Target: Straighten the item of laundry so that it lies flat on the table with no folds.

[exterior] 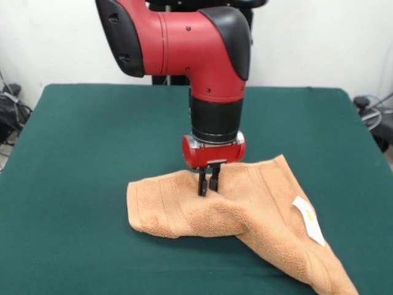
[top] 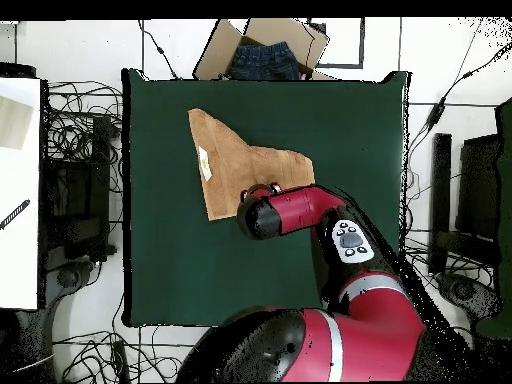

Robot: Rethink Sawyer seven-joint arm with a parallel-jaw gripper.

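The peach terry towel (exterior: 264,196) lies folded over on the green table (exterior: 86,153), with a bunched fold at its left front and one corner trailing to the picture's lower right. Its white tag (exterior: 308,218) faces up. My gripper (exterior: 208,192) points straight down at the towel's back edge. Its two black fingers stand close together, with their tips pressed into the cloth and pinching a small ridge. In the overhead view the towel (top: 240,165) shows as an uneven folded shape, and the arm's wrist (top: 262,215) hides the gripper.
A cardboard box with dark clothing (top: 262,55) sits just past the table's far edge. Cables lie on the floor around the table. A white surface (top: 18,190) stands at the left. Green cloth (top: 350,130) surrounds the towel on all sides.
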